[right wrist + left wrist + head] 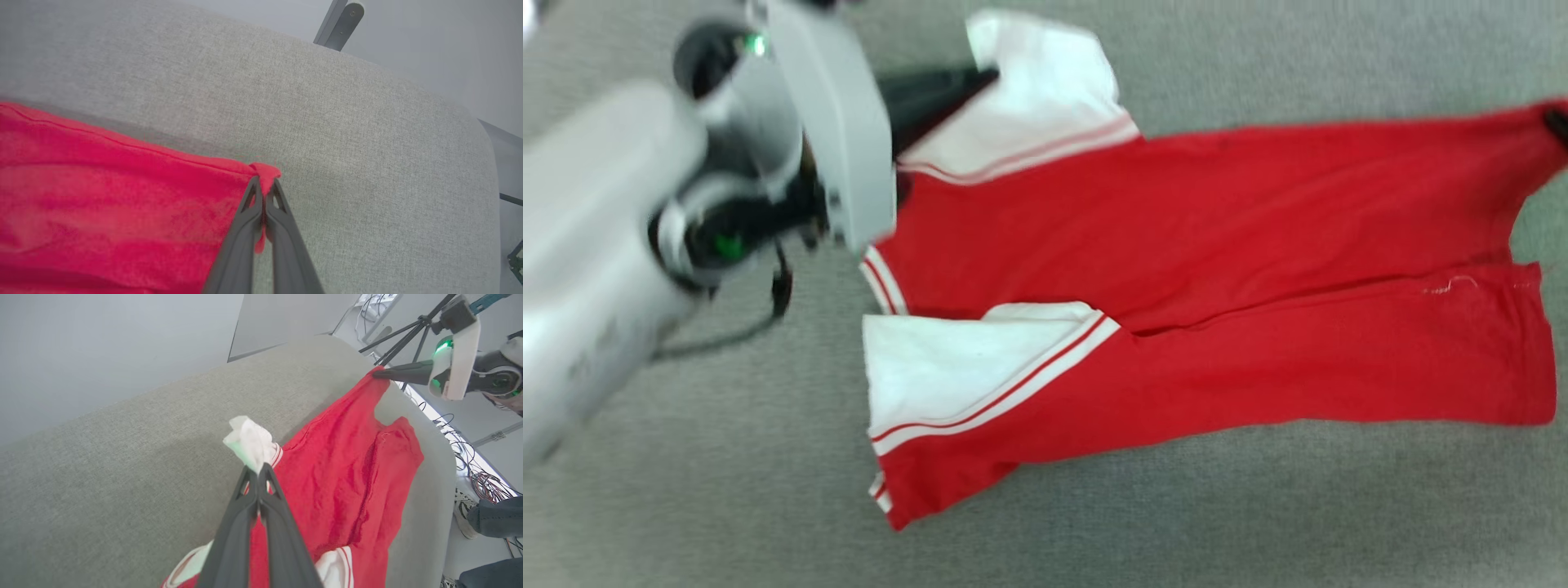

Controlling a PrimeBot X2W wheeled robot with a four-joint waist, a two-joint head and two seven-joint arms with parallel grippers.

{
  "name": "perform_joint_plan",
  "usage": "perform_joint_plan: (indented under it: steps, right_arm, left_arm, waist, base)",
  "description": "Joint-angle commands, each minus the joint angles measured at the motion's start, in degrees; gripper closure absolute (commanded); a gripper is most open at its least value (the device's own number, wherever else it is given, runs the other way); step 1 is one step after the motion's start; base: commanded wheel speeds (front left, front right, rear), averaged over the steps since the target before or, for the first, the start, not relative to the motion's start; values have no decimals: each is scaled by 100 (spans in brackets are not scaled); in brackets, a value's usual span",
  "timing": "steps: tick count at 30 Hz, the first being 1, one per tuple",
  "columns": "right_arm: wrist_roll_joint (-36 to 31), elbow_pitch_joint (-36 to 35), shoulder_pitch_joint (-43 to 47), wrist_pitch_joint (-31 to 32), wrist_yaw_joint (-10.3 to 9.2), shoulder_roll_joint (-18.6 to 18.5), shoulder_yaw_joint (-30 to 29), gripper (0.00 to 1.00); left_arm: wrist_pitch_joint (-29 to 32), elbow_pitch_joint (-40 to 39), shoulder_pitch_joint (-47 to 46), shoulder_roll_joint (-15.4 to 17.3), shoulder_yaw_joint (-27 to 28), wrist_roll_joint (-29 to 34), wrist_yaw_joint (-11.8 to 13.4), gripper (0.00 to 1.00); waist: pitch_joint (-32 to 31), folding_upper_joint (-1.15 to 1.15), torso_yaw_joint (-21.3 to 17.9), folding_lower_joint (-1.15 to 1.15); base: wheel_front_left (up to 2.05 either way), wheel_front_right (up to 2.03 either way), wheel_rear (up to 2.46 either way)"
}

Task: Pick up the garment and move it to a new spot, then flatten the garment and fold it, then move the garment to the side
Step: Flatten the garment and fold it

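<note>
The left gripper (258, 467) clamps the jersey (1176, 229) by its white sleeve (249, 439), the right gripper (264, 185) by a red hem corner (265, 171) — thin bites, so stretching could pull either free.

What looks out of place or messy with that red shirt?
The garment lies creased, not flat. One white sleeve is bunched in the left tool, a red corner is pinched in the right tool, and a loose white thread curls near the hem.

Pale grey forearm (596, 245) (green lights (756, 42)), long dark fingers (282, 539).
</note>
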Motion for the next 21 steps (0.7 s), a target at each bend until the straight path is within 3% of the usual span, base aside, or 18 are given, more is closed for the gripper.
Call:
perform_joint_plan:
  steps: [1, 8, 14, 21]
  right_arm:
    - [88, -63, 158, -57, -6, -83, 34, 100]
    - [498, -780, 1210, -298, -6, -605, -153, 100]
    - [591, -1348, 2181, -426, -6, -882, -531, 100]
    - [456, -1922, 3131, -506, -6, -869, -1220, 100]
  left_arm:
    - [-90, -105, 139, 67, -36, -3, 9, 100]
    - [-1237, -1150, 1076, 626, -302, 118, 9, 100]
    - [-2125, -1592, 1893, 1016, -431, 398, 24, 100]
    - [-2756, -2004, 2573, 1236, -498, 656, 358, 100]
  waist:
    - [-430, 0, 348, 0]
    - [-770, 0, 534, 0]
    - [-821, 0, 585, 0]
    - [-771, 0, 588, 0]
  base:
    - [0, 0, 0]
    - [0, 0, 0]
    - [0, 0, 0]
    - [0, 0, 0]
